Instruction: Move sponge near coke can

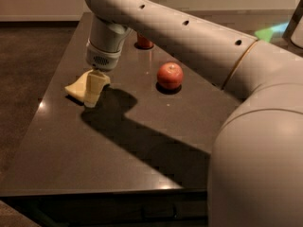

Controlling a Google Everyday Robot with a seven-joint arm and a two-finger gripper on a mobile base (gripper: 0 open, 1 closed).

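The pale yellow sponge (77,87) lies flat on the dark table (118,141) at its left side. My gripper (93,90) hangs from the white arm right over the sponge's right half, its pale yellow fingers (93,86) pointing down and hiding part of the sponge. The coke can (144,42) stands at the table's far side; only its red lower part shows, the rest is hidden behind my arm.
A round red apple (170,75) sits on the table to the right of the gripper, between the sponge and the table's right side. My arm's shadow falls across the table's middle. Brown floor lies beyond the table's left edge.
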